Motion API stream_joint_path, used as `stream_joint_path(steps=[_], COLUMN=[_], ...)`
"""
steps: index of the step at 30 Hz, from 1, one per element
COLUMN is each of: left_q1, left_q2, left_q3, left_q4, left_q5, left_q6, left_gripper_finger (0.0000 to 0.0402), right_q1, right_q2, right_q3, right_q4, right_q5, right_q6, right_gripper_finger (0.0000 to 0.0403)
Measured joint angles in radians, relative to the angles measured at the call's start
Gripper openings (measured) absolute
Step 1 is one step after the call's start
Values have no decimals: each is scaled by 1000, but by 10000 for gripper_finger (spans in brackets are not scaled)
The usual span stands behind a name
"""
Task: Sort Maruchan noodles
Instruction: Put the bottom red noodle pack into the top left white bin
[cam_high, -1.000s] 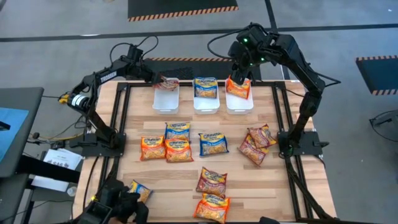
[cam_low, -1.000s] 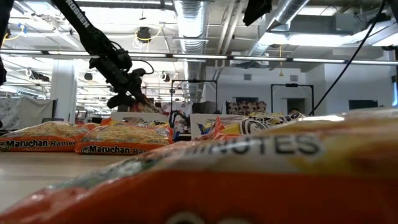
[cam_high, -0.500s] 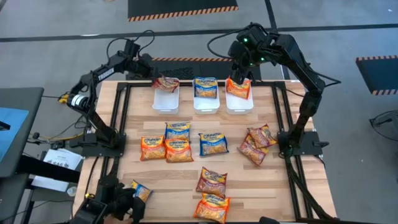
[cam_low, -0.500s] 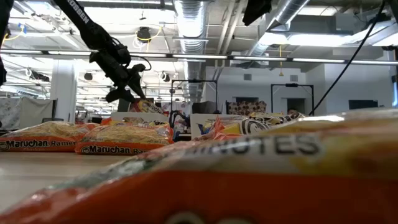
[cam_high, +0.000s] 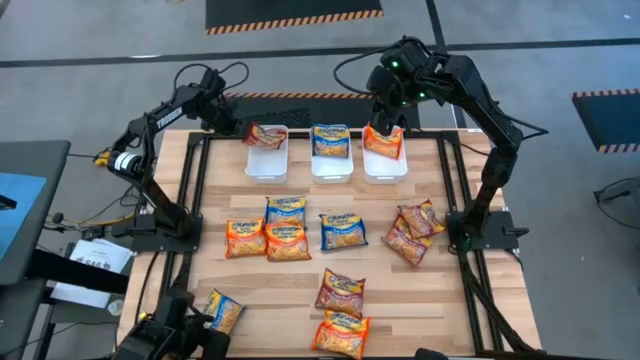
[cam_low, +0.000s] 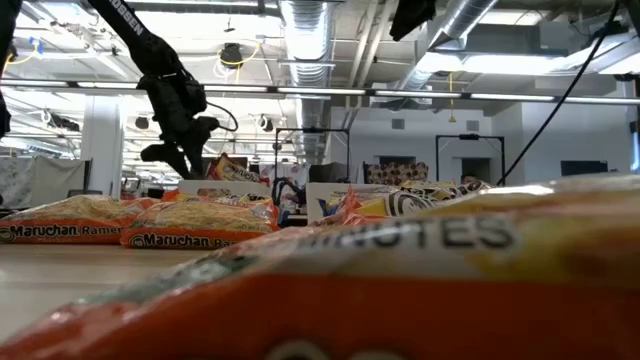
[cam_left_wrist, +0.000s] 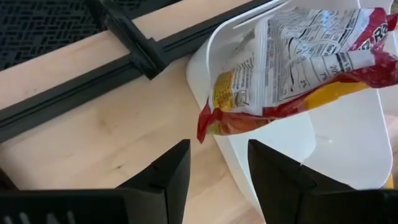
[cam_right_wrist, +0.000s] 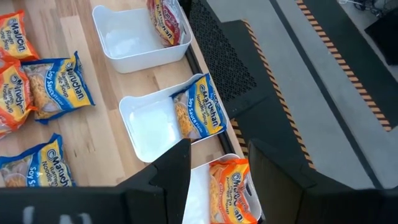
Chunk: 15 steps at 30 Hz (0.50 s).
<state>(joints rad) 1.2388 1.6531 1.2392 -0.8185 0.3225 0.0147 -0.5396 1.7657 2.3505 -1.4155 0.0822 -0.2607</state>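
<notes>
Three white bins (cam_high: 266, 162) (cam_high: 331, 166) (cam_high: 384, 166) stand in a row at the table's far edge. A red Maruchan packet (cam_left_wrist: 298, 62) leans on the left bin's far rim, with one corner (cam_left_wrist: 208, 121) over the edge. A blue packet (cam_high: 330, 140) leans in the middle bin and an orange one (cam_right_wrist: 233, 186) in the right bin. My left gripper (cam_left_wrist: 217, 177) hangs open just left of the red packet, apart from it. High above the right bin, my right gripper (cam_right_wrist: 214, 180) is open with nothing between its fingers.
Several loose packets lie mid-table: orange (cam_high: 245, 237) (cam_high: 287, 243), blue (cam_high: 285, 209) (cam_high: 343, 230), red (cam_high: 412, 230) (cam_high: 340, 292). Another orange packet (cam_high: 341, 333) and a blue one (cam_high: 222, 310) lie near the front edge. Black frame rails (cam_high: 197, 180) run along the table's sides.
My left gripper has drawn back from the red packet toward the table's left edge and tipped more steeply down. The red packet stays leaning on the left bin's far rim.
</notes>
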Motion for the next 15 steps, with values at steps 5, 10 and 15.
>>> stream_joint_path(steps=[5, 10, 15], left_q1=[-40, -76, -102], left_q2=[2, 2, 16], left_q3=[0, 0, 0], left_q4=[4, 51, 84], left_q5=[-136, -177, -201], left_q6=[-46, -88, -150], left_gripper_finger=[136, 126, 125], right_q1=[0, 0, 0], right_q2=[0, 0, 0], right_q3=[0, 0, 0], right_q4=[6, 6, 6], right_q5=[0, -1, -1], right_q6=[-2, -2, -2], right_gripper_finger=[185, 185, 185])
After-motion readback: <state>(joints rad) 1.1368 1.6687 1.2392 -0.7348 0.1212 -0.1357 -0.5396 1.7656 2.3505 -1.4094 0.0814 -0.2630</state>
